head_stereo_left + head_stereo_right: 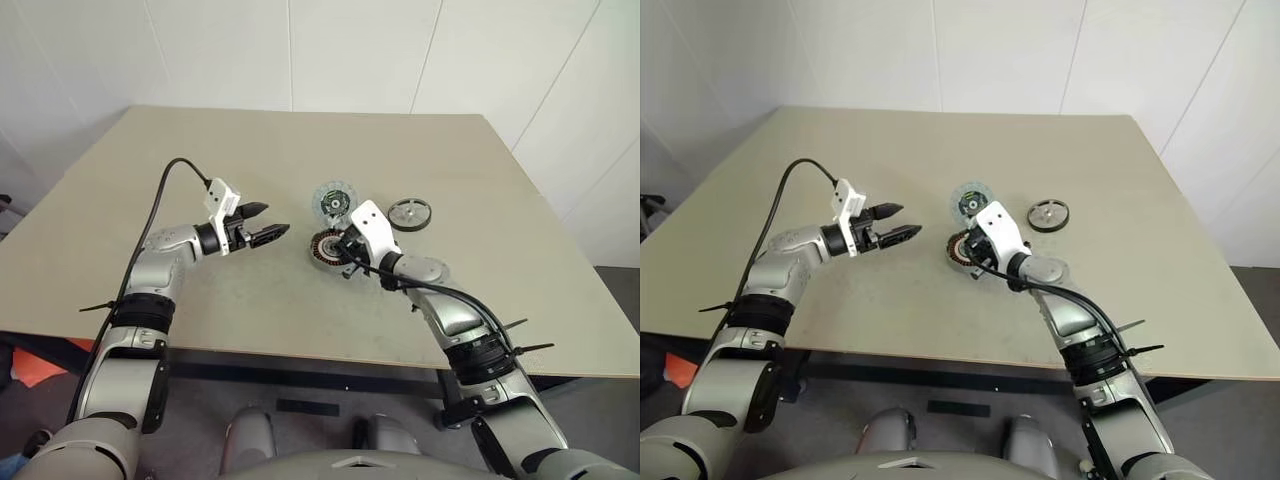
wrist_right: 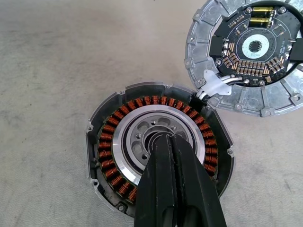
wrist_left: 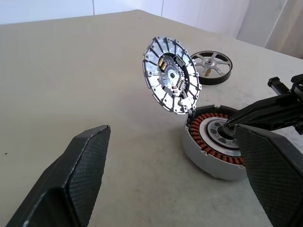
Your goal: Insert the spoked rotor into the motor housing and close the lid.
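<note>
Copper-wound motor housing (image 2: pixel 156 149) under pinched-together right claw (image 2: pixel 171 138) tips, left claw (image 1: pixel 268 222) spread apart nearby

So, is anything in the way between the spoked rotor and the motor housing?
Yes: the shut right gripper sits over the centre of the motor housing. The lid stands open at its rim, off the opening.

The two head views look forward and steeply down from above the arms, taking in the whole worktop (image 1: pixel 300 150) from some way off; both share nearly the same scene. The left wrist view looks low and almost level across the worktop, between its own claw's fingers (image 3: pixel 71 175). The right wrist view looks down from very close. Both wrist views share the motor housing (image 2: pixel 94 142) and the lid (image 3: pixel 170 75).
</note>
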Robot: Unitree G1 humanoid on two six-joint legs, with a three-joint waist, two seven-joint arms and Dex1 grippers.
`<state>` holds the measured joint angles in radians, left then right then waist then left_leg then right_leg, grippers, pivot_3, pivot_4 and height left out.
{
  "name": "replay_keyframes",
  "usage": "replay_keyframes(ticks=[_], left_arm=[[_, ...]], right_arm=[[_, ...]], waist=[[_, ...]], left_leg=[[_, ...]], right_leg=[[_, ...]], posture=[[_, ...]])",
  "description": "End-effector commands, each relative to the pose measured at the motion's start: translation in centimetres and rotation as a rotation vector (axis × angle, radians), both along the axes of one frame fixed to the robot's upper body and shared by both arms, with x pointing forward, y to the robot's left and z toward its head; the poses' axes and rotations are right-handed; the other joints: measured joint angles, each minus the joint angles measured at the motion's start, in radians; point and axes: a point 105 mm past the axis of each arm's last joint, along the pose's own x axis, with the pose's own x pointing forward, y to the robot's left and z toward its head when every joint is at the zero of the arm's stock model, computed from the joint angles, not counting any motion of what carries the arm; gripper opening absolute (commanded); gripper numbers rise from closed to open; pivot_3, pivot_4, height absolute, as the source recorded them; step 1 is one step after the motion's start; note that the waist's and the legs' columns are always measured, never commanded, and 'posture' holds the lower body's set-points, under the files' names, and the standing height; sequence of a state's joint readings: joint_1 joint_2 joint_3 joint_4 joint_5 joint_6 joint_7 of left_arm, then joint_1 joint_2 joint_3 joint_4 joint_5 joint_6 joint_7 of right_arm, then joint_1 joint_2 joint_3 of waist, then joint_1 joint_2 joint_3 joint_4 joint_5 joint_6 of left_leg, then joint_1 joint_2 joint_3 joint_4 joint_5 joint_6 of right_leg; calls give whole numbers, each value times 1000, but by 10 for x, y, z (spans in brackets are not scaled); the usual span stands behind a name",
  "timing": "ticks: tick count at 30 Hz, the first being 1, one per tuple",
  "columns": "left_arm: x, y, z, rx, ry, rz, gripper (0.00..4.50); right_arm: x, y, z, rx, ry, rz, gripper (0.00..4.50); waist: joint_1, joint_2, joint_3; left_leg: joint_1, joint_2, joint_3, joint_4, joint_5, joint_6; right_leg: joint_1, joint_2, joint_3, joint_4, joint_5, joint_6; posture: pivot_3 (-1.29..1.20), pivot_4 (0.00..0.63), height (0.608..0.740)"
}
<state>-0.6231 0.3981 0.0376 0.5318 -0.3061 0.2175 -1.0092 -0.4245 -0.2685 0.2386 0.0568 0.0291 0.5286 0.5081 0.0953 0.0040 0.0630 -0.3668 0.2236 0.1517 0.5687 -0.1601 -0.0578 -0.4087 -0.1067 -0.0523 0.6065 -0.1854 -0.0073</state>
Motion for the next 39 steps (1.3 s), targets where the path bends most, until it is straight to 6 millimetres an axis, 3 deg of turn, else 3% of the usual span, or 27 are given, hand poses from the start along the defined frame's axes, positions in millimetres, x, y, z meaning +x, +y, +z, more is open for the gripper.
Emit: replay_keyframes(ticks=[1, 13, 28, 39], left_arm=[[2, 6, 16, -1, -65, 15, 4429], [3, 3, 16, -5, -64, 8, 4429], [0, 10, 15, -5, -68, 37, 4429], [-1, 3, 14, -10, -63, 21, 4429]], right_arm=[[2, 4, 6, -3, -25, 18, 12], [3, -1, 10, 8, -33, 3, 12], [9, 12, 3, 9, -7, 40, 12], [14, 11, 6, 10, -30, 16, 12]], waist=[[0, 0, 0], [0, 0, 0], [-1, 0, 0], [-1, 0, 0]], left_leg=[[0, 0, 0, 0, 0, 0], [0, 0, 0, 0, 0, 0], [0, 0, 0, 0, 0, 0], [0, 0, 0, 0, 0, 0]], right_leg=[[0, 0, 0, 0, 0, 0], [0, 0, 0, 0, 0, 0], [0, 0, 0, 0, 1, -1], [0, 0, 0, 0, 0, 0]], posture=[[0, 0, 740], [0, 0, 740], [0, 0, 740], [0, 0, 740]])
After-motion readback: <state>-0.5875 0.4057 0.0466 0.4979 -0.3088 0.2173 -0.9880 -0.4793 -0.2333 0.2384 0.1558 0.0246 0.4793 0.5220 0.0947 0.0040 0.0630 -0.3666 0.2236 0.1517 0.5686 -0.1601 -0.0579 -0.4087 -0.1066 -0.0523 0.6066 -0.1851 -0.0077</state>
